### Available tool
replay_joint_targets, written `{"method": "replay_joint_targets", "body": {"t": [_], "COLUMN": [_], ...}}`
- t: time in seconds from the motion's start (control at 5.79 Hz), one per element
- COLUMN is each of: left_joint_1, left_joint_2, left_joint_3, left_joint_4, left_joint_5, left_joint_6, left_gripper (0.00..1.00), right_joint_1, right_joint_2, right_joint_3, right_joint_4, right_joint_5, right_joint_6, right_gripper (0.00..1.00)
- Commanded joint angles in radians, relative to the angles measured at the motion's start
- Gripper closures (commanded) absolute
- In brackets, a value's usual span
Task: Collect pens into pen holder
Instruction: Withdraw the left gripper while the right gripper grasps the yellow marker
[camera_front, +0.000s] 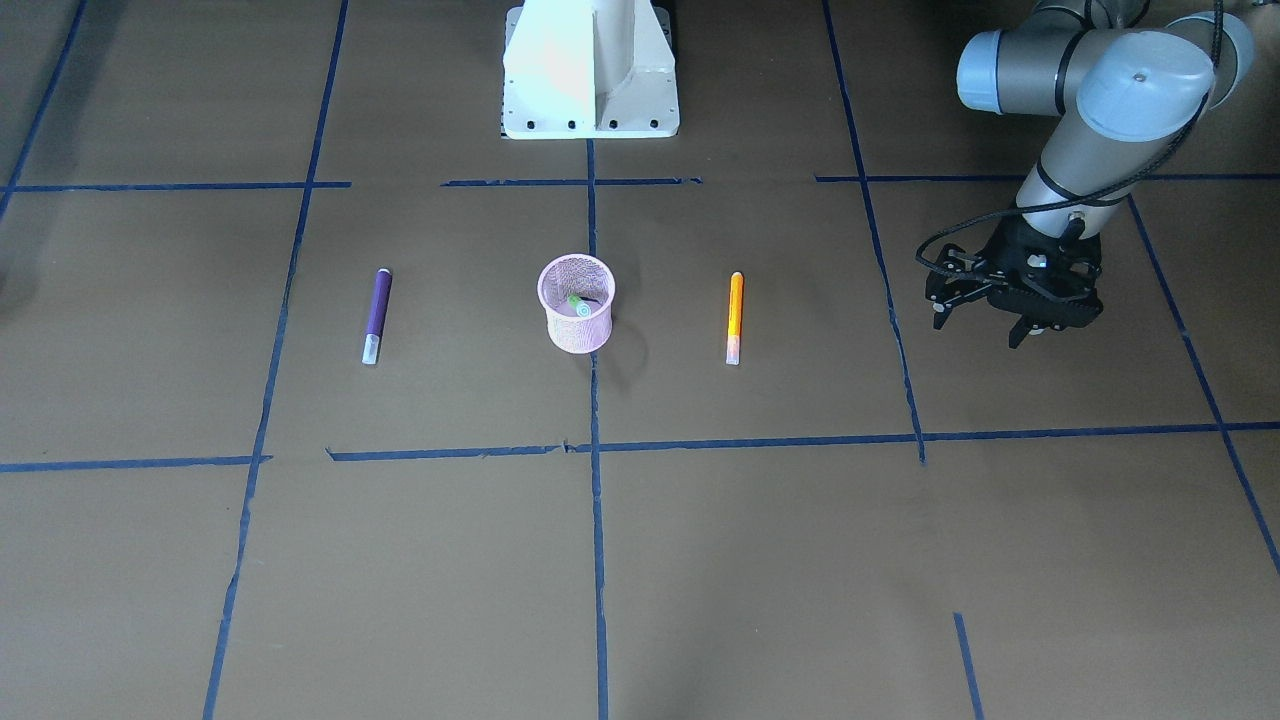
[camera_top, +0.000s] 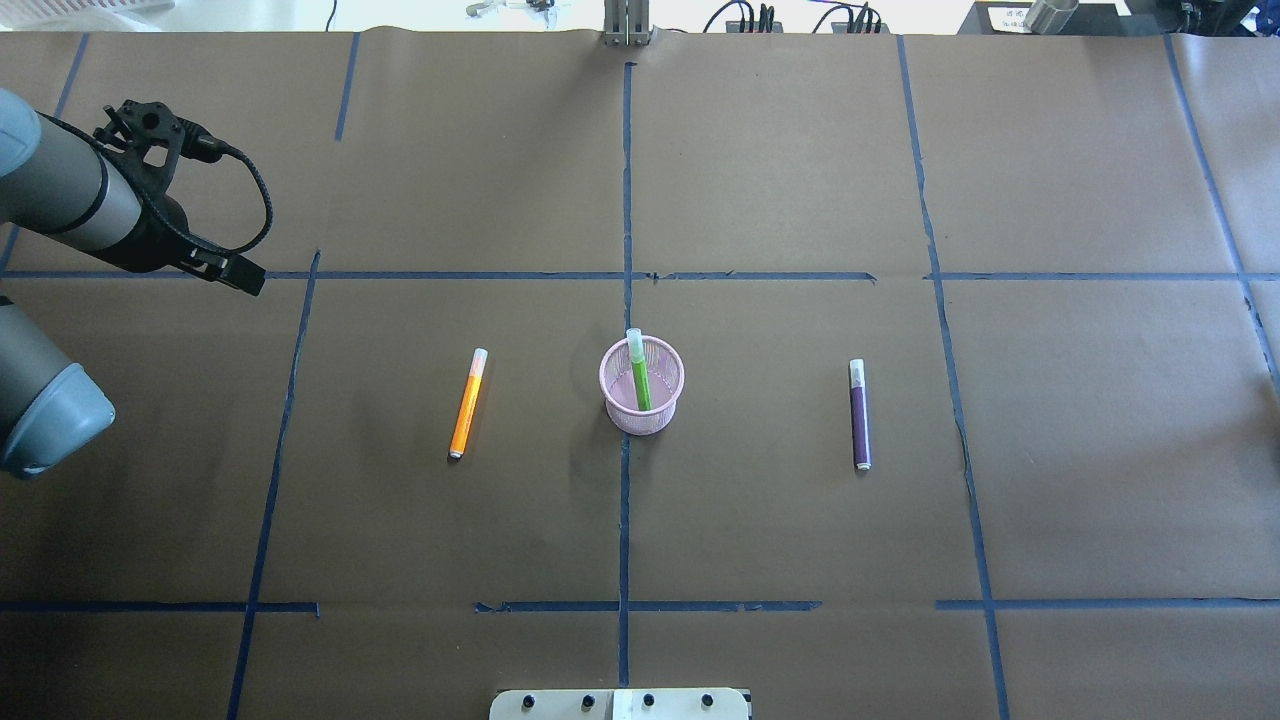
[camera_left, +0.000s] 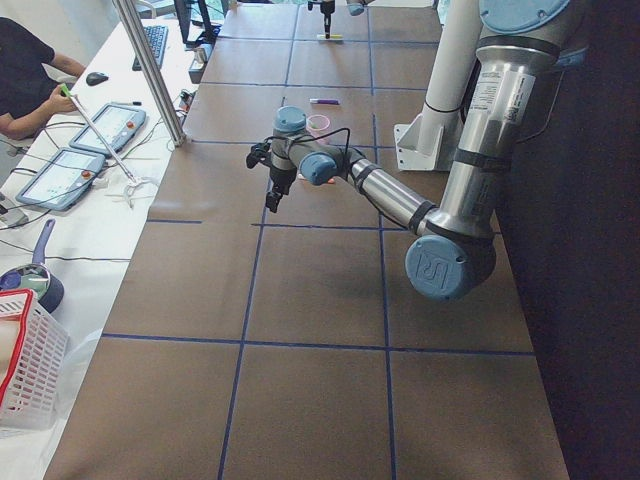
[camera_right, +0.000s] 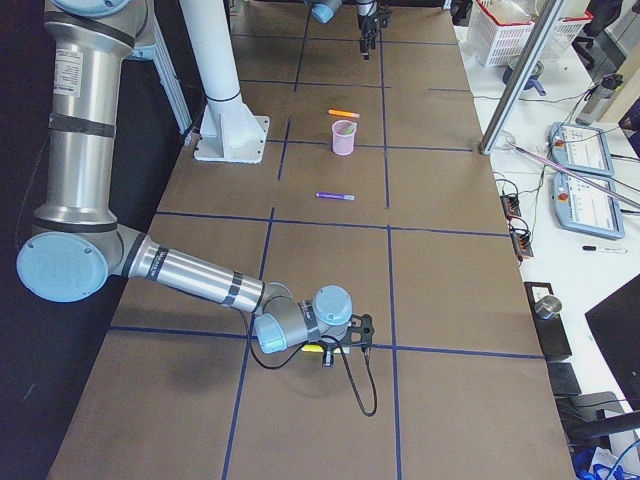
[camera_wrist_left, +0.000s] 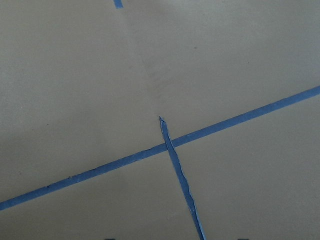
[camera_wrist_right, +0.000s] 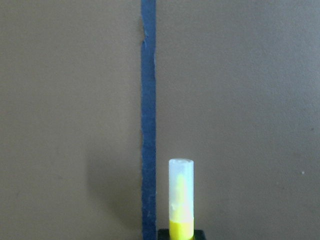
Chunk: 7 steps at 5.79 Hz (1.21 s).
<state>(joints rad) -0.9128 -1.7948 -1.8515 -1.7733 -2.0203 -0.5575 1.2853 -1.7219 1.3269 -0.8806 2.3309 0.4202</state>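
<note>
**Legible markings: one entry**

1. "UR" logo, on the round blue joint cap (camera_left: 437, 268) of the near left arm (camera_left: 395, 200), seen from the table's left end. The letters sit tilted.
2. Label strip (camera_left: 489, 92) on the same arm's upright tube: print too small to read.
3. Label strip on the right arm (camera_right: 68, 68): likewise too small to read.
4. Pendant screens (camera_right: 578, 148) on the side bench: content unreadable.

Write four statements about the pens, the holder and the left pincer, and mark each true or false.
1. The green pen stands in the pen holder. True.
2. The orange pen is in the holder too. False: it lies on the table, apart from the holder.
3. The purple pen lies on the holder's side toward the robot's right. True.
4. The left pincer grips the orange pen. False: it is open, empty and off to the side.
</note>
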Motion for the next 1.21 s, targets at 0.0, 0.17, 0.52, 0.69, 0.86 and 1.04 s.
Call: {"method": "replay_joint_targets", "body": {"t": [0.0,0.17,0.52,0.69,0.86,1.04], "left_joint_1": [-0.001,-0.003,-0.003,-0.003,-0.003,-0.003], "left_joint_2": [0.000,0.020,0.041,0.043,0.045,0.057], "left_joint_3": [0.000,0.000,0.000,0.002,0.000,0.000], "left_joint_4": [0.000,0.000,-0.011,-0.011,-0.011,-0.012], "left_joint_5": [0.000,0.000,-0.002,-0.002,-0.002,-0.002], "left_joint_6": [0.001,0.017,0.056,0.057,0.056,0.057], "left_gripper": [0.14,0.14,0.14,0.14,0.14,0.10], "right_joint_1": [0.002,-0.004,-0.128,-0.158,-0.231,-0.356], "right_joint_2": [-0.063,-0.094,-0.073,-0.055,-0.006,0.058], "right_joint_3": [0.186,0.328,0.548,0.610,0.705,0.756], "right_joint_4": [-0.007,0.005,0.005,0.006,0.005,0.003], "right_joint_5": [0.022,0.015,-0.026,-0.041,-0.098,-0.260], "right_joint_6": [0.034,0.195,0.302,0.369,0.490,0.660], "right_gripper": [1.00,1.00,1.00,1.00,1.00,1.00]}}
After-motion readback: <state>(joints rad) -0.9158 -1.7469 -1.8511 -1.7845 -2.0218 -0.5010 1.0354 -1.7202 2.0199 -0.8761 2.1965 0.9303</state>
